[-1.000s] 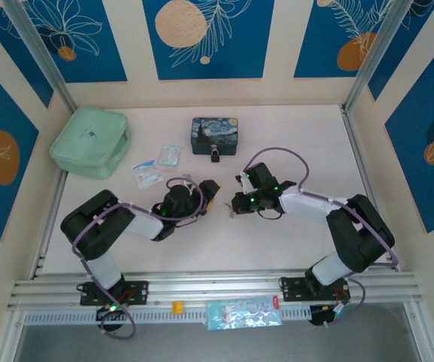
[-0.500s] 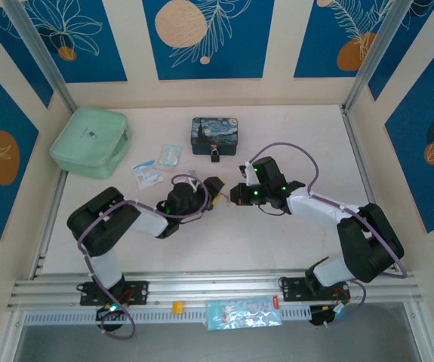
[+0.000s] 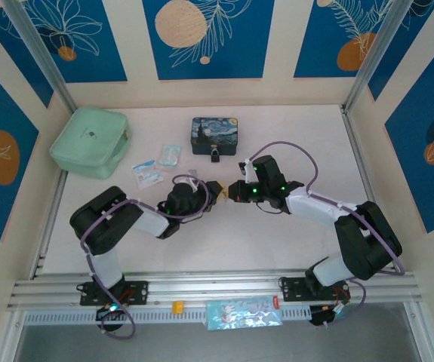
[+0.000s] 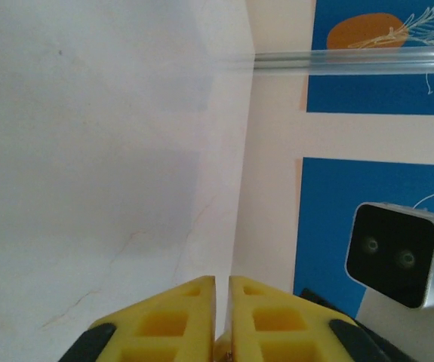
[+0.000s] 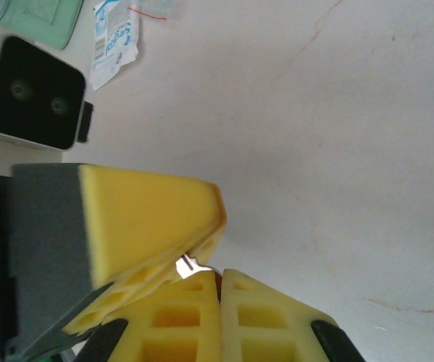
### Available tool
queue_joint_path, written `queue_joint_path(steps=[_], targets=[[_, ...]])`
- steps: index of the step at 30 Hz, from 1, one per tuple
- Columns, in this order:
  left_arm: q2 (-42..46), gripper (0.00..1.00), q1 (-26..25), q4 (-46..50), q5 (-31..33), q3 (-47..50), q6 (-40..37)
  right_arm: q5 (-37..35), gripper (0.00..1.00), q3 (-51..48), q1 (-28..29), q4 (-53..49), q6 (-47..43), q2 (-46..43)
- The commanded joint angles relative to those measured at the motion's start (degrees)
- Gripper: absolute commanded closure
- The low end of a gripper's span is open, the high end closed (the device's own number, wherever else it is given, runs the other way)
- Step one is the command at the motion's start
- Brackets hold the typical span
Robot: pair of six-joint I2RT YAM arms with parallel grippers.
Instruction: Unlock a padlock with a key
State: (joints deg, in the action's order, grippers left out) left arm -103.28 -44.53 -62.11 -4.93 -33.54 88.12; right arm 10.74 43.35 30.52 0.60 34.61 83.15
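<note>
The tiny dark padlock [image 3: 214, 156] lies against the front of the blue starry tin [image 3: 214, 134]. My two grippers meet tip to tip at mid-table, a little nearer than the padlock. The left gripper [image 3: 217, 191] [image 4: 223, 283] has its yellow fingers pressed together. The right gripper [image 3: 232, 191] [image 5: 220, 275] is shut too. A short silvery piece of the key [image 5: 189, 265] shows between the two sets of fingertips, running from the right gripper's tips into the left gripper's [image 5: 205, 245] closed fingers. The rest of the key is hidden by the pads.
A mint-green pouch [image 3: 90, 141] sits at the back left. Small clear-blue packets [image 3: 149, 175] [image 5: 115, 38] lie between it and the left arm. The aluminium rail [image 3: 217, 286] runs along the near edge, and patterned walls enclose the table.
The right gripper came up and left to meet the left gripper. The left gripper's jaws, open before, have closed on the key's free end.
</note>
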Motion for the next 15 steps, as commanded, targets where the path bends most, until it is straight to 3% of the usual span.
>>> queue_joint_path(steps=[1, 3, 5, 7, 10, 15], targets=[[-0.9, 1.00, -0.6, -3.5, -0.8, 0.2, -0.3, 0.6, 1.00, -0.2, -0.2, -0.1, 0.3, -0.2], [-0.6, 1.00, -0.5, -3.2, -0.9, 0.4, -1.1, -0.4, 0.89, 0.2, -0.2, -1.0, -1.1, -1.5], [0.2, 1.00, 0.0, -1.8, -1.3, 0.7, -3.0, -2.3, 0.69, 1.2, 0.0, -3.6, -4.1, -3.5], [1.5, 1.00, 1.0, 0.1, -2.3, 1.0, -5.2, -5.9, 0.61, 2.6, 0.7, -7.5, -7.9, -5.6], [4.2, 1.00, 2.5, 1.6, -4.8, 0.9, -11.6, -8.4, 0.57, 4.1, 1.4, -11.1, -12.5, -7.4], [4.7, 1.00, 6.0, -5.5, -12.8, 0.7, -18.0, -0.1, 0.57, 2.9, -0.6, -8.0, -12.5, -9.0]])
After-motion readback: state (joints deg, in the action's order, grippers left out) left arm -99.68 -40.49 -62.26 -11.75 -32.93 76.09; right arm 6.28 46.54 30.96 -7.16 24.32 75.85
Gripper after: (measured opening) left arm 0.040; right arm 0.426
